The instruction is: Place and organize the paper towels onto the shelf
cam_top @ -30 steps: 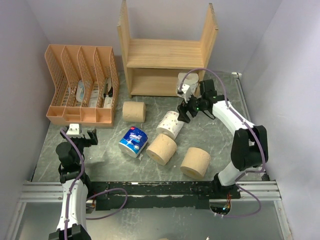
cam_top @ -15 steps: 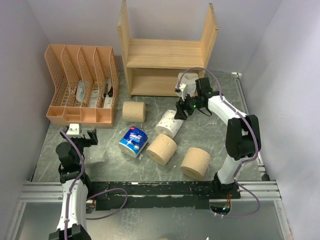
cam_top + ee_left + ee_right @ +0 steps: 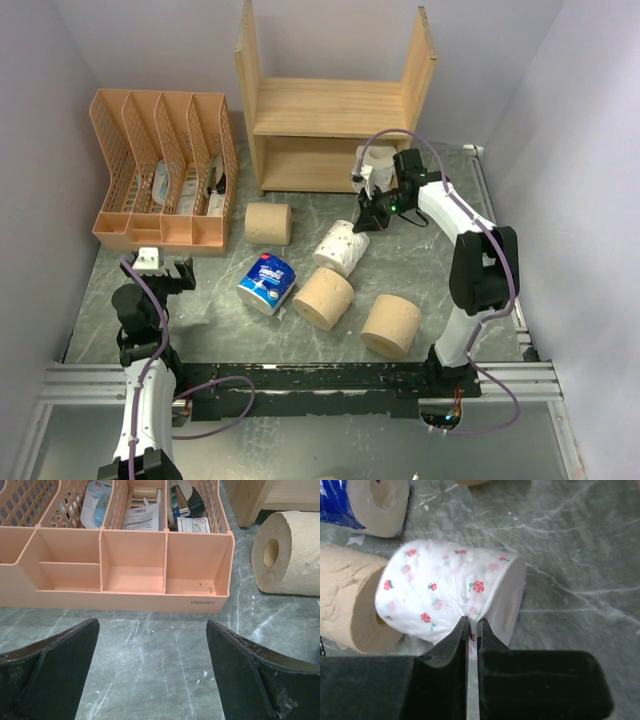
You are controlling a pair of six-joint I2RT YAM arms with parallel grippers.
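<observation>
My right gripper (image 3: 366,222) (image 3: 472,629) is shut, pinching a fold of the outer sheet of a white paper towel roll with red flowers (image 3: 338,247) (image 3: 450,590) that lies on the table. A second white roll (image 3: 378,160) stands by the wooden shelf (image 3: 335,105), at its lower tier's right front. Three tan rolls lie loose: one (image 3: 269,223) (image 3: 285,552) near the organizer, one (image 3: 323,298) (image 3: 350,605) beside the flowered roll, one (image 3: 391,325) near the front. A blue-wrapped roll (image 3: 267,282) (image 3: 365,505) lies left of the last two. My left gripper (image 3: 163,265) (image 3: 152,670) is open above bare table.
A peach mesh file organizer (image 3: 165,170) (image 3: 132,565) holding small items stands at the back left, just ahead of my left gripper. Grey walls close in both sides. A black rail (image 3: 330,380) runs along the near edge.
My right gripper's jaws have closed from wide open onto the flowered roll's outer sheet, and the right arm has shifted slightly toward the shelf. The left arm has not moved.
</observation>
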